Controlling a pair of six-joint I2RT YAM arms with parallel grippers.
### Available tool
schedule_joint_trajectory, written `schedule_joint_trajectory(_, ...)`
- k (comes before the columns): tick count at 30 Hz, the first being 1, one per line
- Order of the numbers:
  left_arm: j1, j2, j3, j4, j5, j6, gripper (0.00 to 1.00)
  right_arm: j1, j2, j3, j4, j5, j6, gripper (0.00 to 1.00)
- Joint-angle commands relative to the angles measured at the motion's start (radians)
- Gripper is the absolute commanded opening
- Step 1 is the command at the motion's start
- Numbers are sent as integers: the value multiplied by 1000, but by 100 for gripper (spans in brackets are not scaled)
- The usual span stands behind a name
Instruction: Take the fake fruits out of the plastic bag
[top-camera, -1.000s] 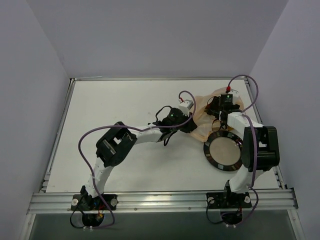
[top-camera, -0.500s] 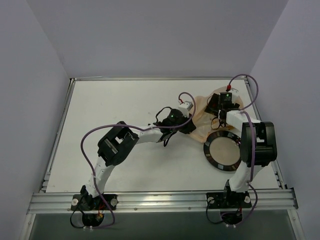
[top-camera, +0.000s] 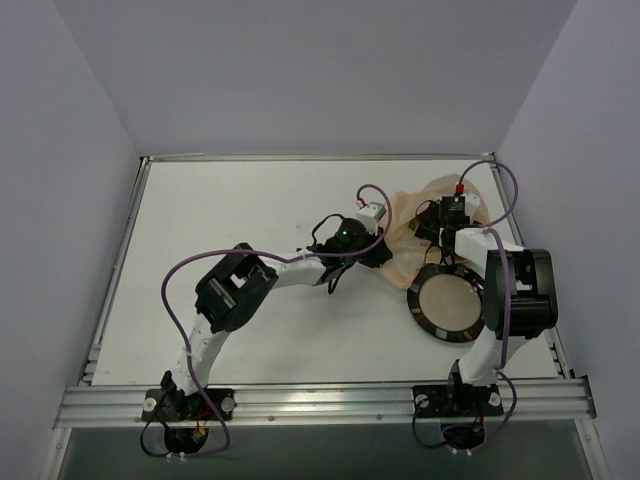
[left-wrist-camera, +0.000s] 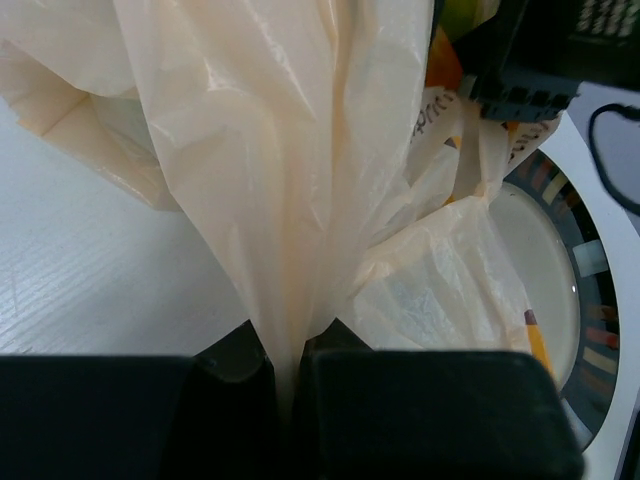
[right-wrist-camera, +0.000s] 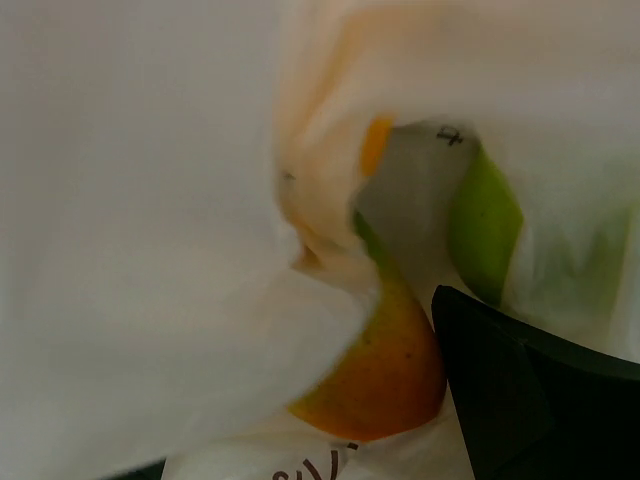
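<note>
So, small change only. The right gripper (top-camera: 443, 214) nudged toward the far edge of the table (top-camera: 250, 220) and has come back, and it now sits low in the mouth of the bag (top-camera: 402, 215). The film around it is puffed up more on the far right than a second ago. The left arm hasn't moved. The left gripper (left-wrist-camera: 285, 365) is still shut tight on a gathered fold at the bag's near-left edge, holding it taut and upright.

From the right wrist camera, the mango (right-wrist-camera: 385, 370) sits inside the bag, half draped by film, with one dark finger (right-wrist-camera: 520, 400) just beside it on the right. A green apple (right-wrist-camera: 485, 230) is behind it, further in. The other finger is hidden by plastic, so I can't tell how far apart the right fingers are, or whether anything is between them. No grip is visible.

All the fruit I can see is still in the bag. The plate (top-camera: 420, 310) next to it has nothing on it.

My read: the right arm has reached the fruit and the next step is the first grab, most likely the mango. The main risk is loose film getting pinched along with it, which would drag the bag. The left hold should counter that.
</note>
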Motion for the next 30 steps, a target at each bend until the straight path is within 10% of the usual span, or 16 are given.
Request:
schedule_joint_trajectory(1, -2, -63, 8, 34, -10, 2, 2, -2, 33, 1, -49, -35, 8, 93)
schedule_joint_trajectory(6, -2, -65, 22, 28, -10, 5, 2, 0, -26, 6, -73, -32, -2, 91)
schedule_joint_trajectory(11, 6, -62, 57, 10, -17, 12, 3, -3, -94, 16, -40, -34, 8, 45)
schedule_joint_trajectory(30, 50, -24, 237, -50, 30, -6, 3, 84, -567, -103, -153, -109, 19, 49)
